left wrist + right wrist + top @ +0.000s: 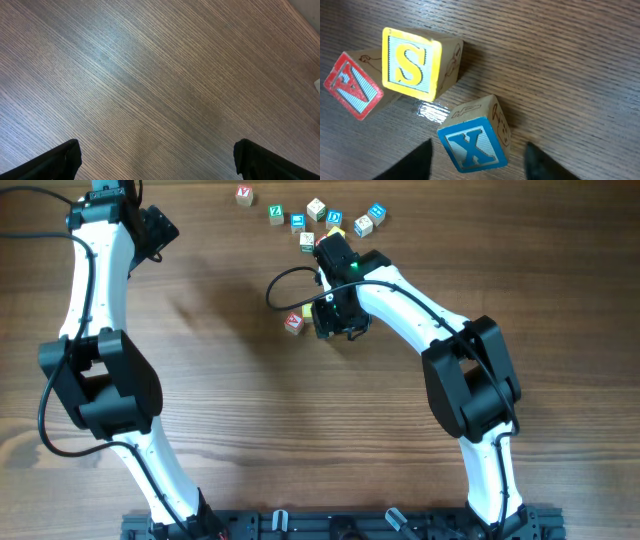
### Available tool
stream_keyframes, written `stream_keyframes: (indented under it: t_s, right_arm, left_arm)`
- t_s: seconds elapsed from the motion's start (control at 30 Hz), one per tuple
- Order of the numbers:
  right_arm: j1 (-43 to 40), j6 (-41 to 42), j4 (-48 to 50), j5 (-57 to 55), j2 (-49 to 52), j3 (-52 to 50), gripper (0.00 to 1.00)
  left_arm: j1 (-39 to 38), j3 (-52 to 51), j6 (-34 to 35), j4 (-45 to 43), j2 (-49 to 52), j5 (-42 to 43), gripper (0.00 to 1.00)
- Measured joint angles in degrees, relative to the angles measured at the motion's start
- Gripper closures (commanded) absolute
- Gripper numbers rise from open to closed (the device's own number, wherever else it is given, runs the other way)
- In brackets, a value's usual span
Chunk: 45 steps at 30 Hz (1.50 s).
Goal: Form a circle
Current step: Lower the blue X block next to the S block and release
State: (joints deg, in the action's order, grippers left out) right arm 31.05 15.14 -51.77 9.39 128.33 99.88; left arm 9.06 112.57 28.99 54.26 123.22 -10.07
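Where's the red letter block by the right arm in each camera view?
Overhead: the red letter block lies upper middle, just left of the right arm's black end.
Left wrist: not in it.
Right wrist: red letter block far left, beside the yellow S block.
Shared landmark: the wood-grain table.

Tight around my right gripper, open wood under my left.
My right gripper (479, 150) straddles a blue-lettered X wooden cube (475, 145), with a slim gap at each finger. A yellow-faced S wooden cube (412, 62) and a red-lettered wooden cube (352, 85) stand side by side just beyond it, blocking that way. A loose scatter of small letter cubes (316, 209) lies farther out. My wide-spread left gripper (156, 150) faces bare brown wooden table (160, 75), free to pass.
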Motion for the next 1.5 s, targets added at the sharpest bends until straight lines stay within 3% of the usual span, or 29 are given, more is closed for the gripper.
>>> stream_keyframes:
  t_s: [0.13,0.27,0.33,0.97,1.23,1.5]
  right_arm:
    - [0.0,0.0,0.02,-0.04,0.0,0.0,0.39]
    - [0.0,0.02,0.11,-0.2,0.0,0.0,0.59]
    - [0.0,-0.17,0.22,-0.31,0.0,0.0,0.63]
    - [0.0,0.02,1.79,-0.44,0.0,0.0,0.63]
    - [0.0,0.04,1.97,-0.44,0.0,0.0,0.54]
    - [0.0,0.2,1.97,-0.44,0.0,0.0,0.55]
  left_arm:
    - [0.0,0.0,0.0,0.0,0.0,0.0,0.0]
    - [0.0,0.0,0.0,0.0,0.0,0.0,0.0]
    - [0.0,0.0,0.0,0.0,0.0,0.0,0.0]
    - [0.0,0.0,0.0,0.0,0.0,0.0,0.0]
    - [0.0,0.0,0.0,0.0,0.0,0.0,0.0]
    - [0.0,0.0,0.0,0.0,0.0,0.0,0.0]
